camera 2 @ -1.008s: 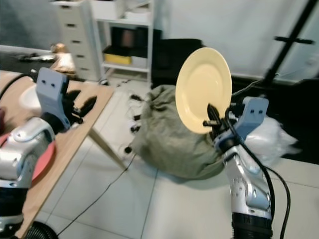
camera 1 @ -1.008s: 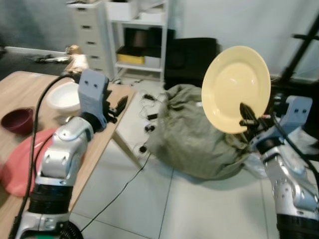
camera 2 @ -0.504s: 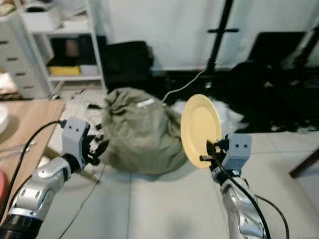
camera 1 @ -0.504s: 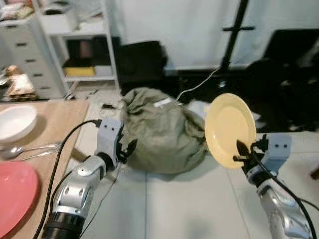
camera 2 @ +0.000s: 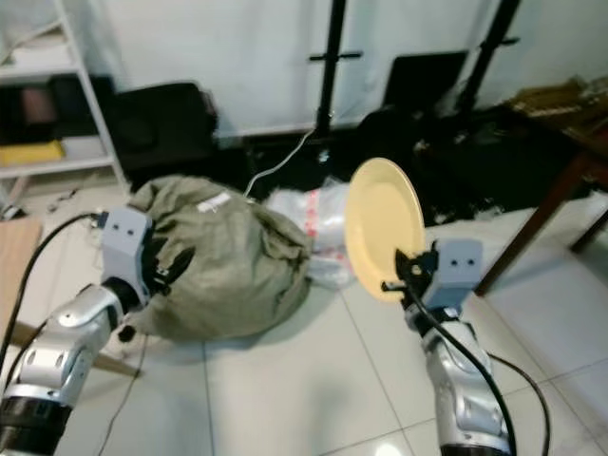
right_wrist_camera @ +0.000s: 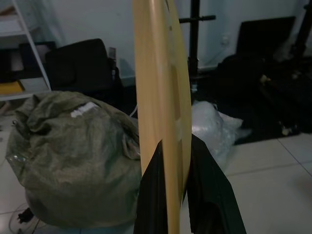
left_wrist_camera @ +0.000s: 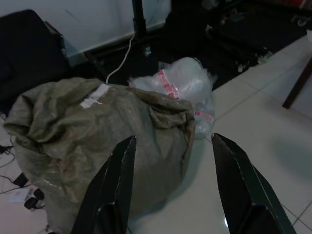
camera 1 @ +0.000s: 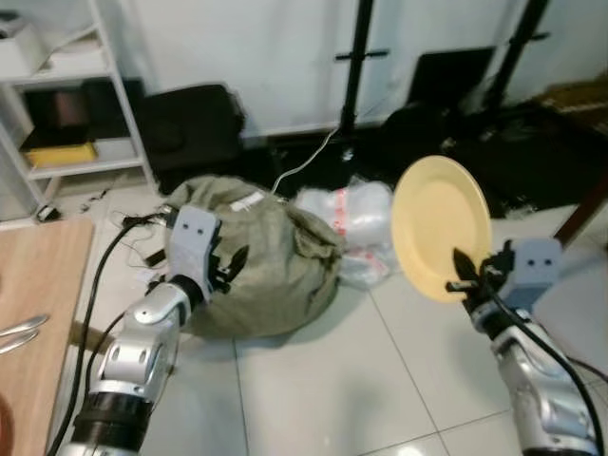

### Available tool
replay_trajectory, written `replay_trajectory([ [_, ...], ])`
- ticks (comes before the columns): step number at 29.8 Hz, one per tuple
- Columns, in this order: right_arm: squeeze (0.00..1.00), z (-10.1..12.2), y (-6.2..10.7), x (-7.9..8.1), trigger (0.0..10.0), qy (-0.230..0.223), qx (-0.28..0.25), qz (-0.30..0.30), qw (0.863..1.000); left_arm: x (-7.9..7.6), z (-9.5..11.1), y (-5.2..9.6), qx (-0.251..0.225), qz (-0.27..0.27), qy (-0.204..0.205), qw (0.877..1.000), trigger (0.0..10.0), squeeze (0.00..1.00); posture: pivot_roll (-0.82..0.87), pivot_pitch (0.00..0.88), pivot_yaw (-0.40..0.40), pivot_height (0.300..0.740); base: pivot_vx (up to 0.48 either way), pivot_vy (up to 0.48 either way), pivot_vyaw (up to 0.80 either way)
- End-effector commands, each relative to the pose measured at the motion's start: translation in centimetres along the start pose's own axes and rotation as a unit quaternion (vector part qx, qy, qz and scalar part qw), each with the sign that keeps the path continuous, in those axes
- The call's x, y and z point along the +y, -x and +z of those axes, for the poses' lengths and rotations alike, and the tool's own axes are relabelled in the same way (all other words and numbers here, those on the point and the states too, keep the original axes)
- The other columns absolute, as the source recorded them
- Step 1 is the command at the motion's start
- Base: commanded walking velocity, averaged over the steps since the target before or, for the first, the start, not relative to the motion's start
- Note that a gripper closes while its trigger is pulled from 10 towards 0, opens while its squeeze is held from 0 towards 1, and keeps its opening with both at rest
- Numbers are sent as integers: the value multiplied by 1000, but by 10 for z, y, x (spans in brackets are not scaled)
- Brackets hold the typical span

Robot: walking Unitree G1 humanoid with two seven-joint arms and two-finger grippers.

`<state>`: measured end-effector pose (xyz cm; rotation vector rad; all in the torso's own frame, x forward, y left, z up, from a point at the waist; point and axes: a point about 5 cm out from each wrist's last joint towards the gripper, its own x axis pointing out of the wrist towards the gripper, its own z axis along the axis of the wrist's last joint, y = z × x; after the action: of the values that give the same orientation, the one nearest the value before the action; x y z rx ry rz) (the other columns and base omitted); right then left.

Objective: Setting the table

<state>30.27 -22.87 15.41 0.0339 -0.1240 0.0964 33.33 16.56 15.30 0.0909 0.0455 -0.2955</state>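
Right claw [camera 1: 465,275] clenched on the lower rim of the yellow plate [camera 1: 440,226]; one black finger on each face, seen edge-on in the right wrist view [right_wrist_camera: 163,122]. Plate held upright in the air at right, above the tiled floor [camera 1: 313,380], face toward the robot. Left claw [camera 1: 231,266] released, fingers [left_wrist_camera: 113,187] spread with nothing between them, held out at left just in front of the olive sack [camera 1: 271,261]. Sack sits on the floor at centre; a clear plastic bag [camera 1: 347,214] touches its right side. Black stand poles [camera 1: 359,57] and dark bags along the far wall. White shelf unit [camera 1: 66,114] far left. Wooden tabletop [camera 1: 38,304] corner at near left, a spoon [camera 1: 19,328] on it.
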Motion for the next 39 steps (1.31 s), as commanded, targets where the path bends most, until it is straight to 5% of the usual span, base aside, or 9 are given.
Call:
replay_trajectory([
  [1,0,-3,2,-2,10000,-1,6,-1,1000,0,-5,1,6,5,3,1000,10000,0,-96,44,69,740,0,0,-756],
  [13,0,2,-18,4,10000,-1,6,30,1000,32,-11,19,11,65,1,998,10000,0,-56,35,29,740,0,0,-756],
  [31,0,-3,-14,4,10000,-12,1,22,1000,22,-5,8,-1,43,-14,999,10000,0,-79,27,61,740,0,0,-756],
  [39,0,0,-15,7,10000,-18,-7,24,1000,19,-2,3,-16,38,-35,999,10000,0,-84,28,69,740,413,0,-381],
])
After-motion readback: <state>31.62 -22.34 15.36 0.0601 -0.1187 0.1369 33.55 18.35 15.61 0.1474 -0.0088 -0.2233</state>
